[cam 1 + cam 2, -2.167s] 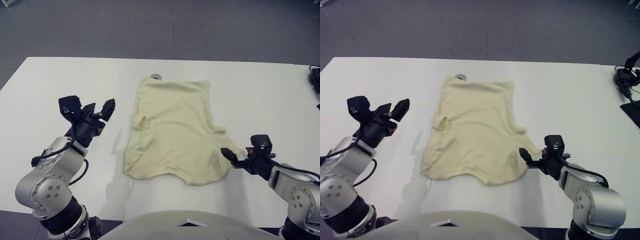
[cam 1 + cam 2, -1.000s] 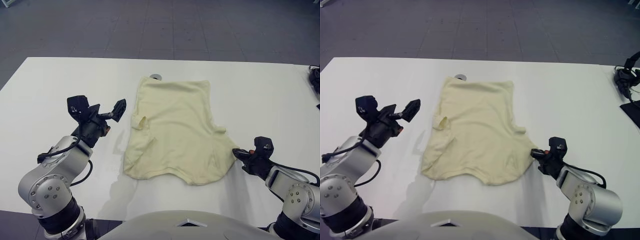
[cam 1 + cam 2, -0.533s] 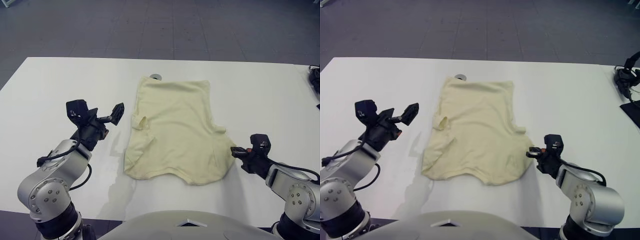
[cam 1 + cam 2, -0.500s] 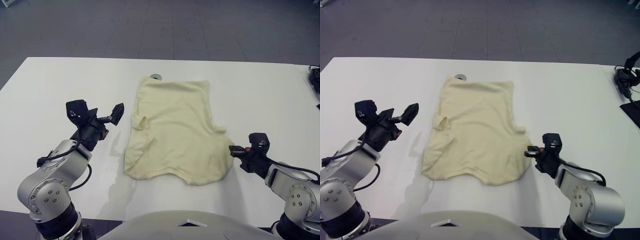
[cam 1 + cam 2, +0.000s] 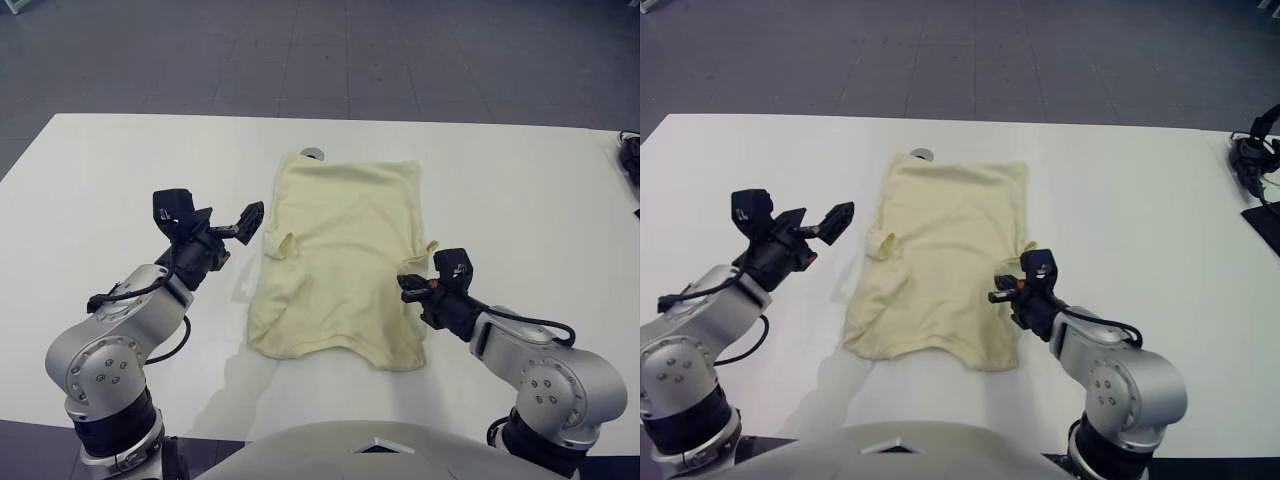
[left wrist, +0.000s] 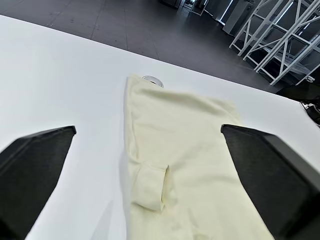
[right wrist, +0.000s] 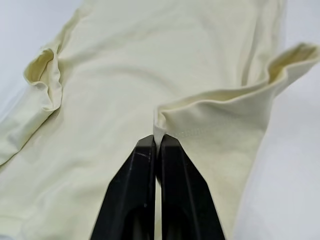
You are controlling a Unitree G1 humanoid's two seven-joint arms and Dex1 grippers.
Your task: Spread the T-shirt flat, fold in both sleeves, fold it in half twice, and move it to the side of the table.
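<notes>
Right gripper (image 5: 408,290) is pinching the cream T-shirt (image 5: 340,240) at four o'clock; left gripper (image 5: 213,217) is hovering open at nine o'clock.

We see the pale yellow T-shirt (image 5: 340,250) lying lengthwise on the white tabletop (image 5: 520,180), with a small grey round thing (image 5: 312,153) touching its far left corner. Just left of the T-shirt our left gripper (image 5: 215,222) hovers, jaws spread wide. Our right gripper (image 5: 408,290) sits at the T-shirt's right edge, jaws pinched on a raised fold of cloth
</notes>
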